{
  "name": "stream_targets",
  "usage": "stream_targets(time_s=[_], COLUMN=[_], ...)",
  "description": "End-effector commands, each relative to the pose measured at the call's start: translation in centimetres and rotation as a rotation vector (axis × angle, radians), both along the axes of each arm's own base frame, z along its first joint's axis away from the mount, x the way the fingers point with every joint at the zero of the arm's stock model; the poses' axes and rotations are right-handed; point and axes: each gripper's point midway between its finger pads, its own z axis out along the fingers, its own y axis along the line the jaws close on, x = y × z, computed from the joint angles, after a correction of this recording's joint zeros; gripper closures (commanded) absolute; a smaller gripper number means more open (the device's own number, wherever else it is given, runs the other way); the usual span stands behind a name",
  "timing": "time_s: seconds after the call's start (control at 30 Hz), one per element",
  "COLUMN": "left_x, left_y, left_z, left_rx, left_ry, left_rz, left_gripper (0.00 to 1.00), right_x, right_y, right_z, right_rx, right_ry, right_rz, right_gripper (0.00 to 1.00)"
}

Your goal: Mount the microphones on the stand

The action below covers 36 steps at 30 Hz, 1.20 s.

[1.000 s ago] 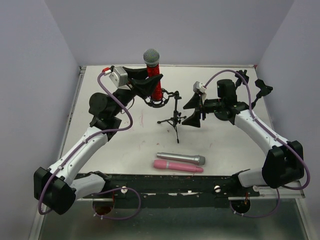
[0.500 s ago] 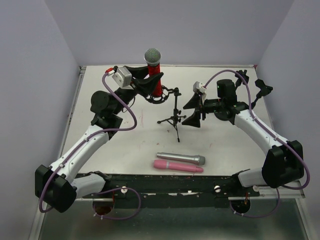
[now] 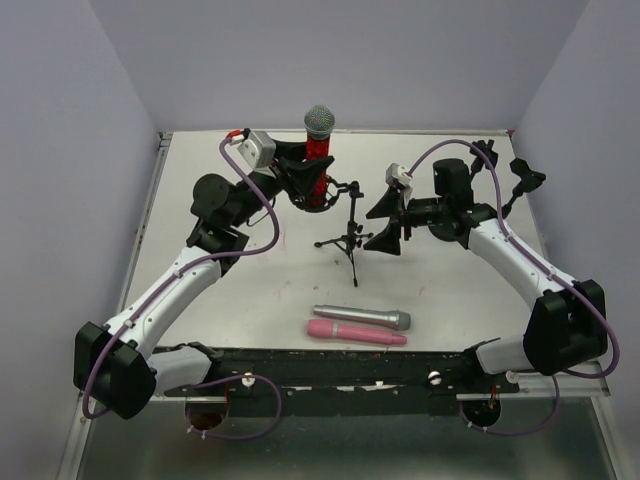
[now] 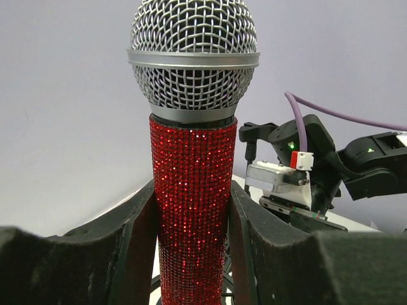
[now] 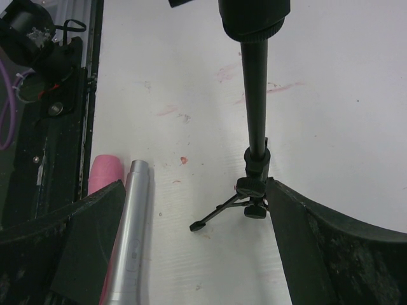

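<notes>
The left gripper (image 3: pixel 306 175) is clamped on the red microphone (image 3: pixel 318 140), one finger (image 4: pixel 137 235) pressed to each side of the glittery body. The microphone stands upright in the upper centre of the top view, long axis vertical, silver mesh head up. It is over the holder end of the stand (image 3: pixel 350 228).

The right gripper (image 3: pixel 392 228) is spread wide, just right of the stand; in its wrist view the jaws flank the lower pole without touching it.

Since a second ago the left wrist and the microphone have shifted right in the frame, and less red body shows. The right arm is unchanged; the silver microphone (image 3: pixel 362 317) and pink microphone (image 3: pixel 355 333) lie unchanged, side by side at lower centre.

The red microphone's lower end is hidden behind the gripper, so whether it sits in the holder cannot be told.
</notes>
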Motion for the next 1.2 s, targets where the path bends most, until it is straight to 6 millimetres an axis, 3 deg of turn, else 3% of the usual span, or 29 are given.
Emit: stream_targets(time_s=[0.0,0.47,0.67,0.93,1.03,1.17], left_x=[0.6,1.8,1.4,0.8,1.0,1.1], left_y=[-0.7,-0.1,0.2,0.5,0.4,0.5], left_z=[-5.7,-9.1,-7.8,-4.6,-4.0,-3.2], left_rx=[0.055,0.095,0.087,0.077,0.089,0.101], left_ry=[0.195,0.251,0.260,0.267,0.286,0.292], left_rz=[-0.036,0.039,0.041,0.038,0.042,0.045], left_gripper=[1.00,1.00,0.63,0.26,0.16,0.12], right_x=[-0.1,-0.1,-0.1,-0.1,-0.1,-0.1], right_y=[0.0,0.0,-0.1,-0.1,-0.1,-0.1], right_z=[-0.5,-0.8,-0.9,-0.9,-0.9,-0.9], right_rx=[-0.001,-0.009,-0.012,-0.016,-0.015,-0.016], right_ry=[0.014,0.028,0.029,0.027,0.026,0.027], right_rz=[0.015,0.022,0.022,0.022,0.021,0.023], right_gripper=[0.00,0.00,0.00,0.00,0.00,0.00])
